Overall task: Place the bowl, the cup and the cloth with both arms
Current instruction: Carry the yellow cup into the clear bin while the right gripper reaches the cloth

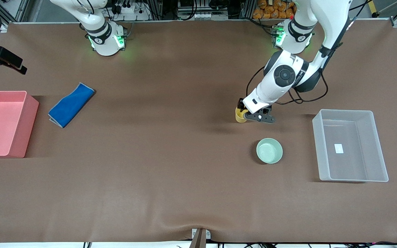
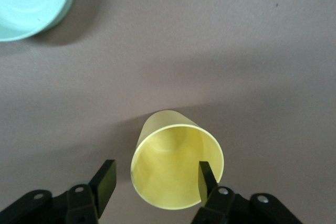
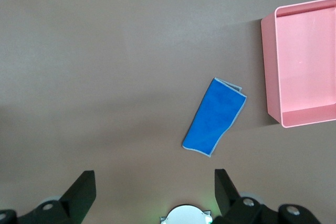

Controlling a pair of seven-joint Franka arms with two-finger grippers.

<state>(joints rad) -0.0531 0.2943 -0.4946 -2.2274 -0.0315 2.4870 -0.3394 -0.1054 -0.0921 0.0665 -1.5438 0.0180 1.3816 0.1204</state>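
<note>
We have our left gripper (image 2: pixel 155 181) down at the cup (image 2: pixel 177 160), fingers (image 2: pixel 207 181) open astride its wall, one inside, nothing gripped yet. The cup stands on the desk (image 1: pixel 171 165), farther from the front camera than the bowl (image 1: pixel 269 150). Next: close, then lift. Our right gripper (image 3: pixel 155 190) waits, open, high over the cloth (image 3: pixel 214 117).

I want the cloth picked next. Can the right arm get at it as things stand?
Probably yes. The right gripper hangs open above the table with the cloth lying flat in plain view, nothing on it; the pink bin sits beside it, apart.
</note>
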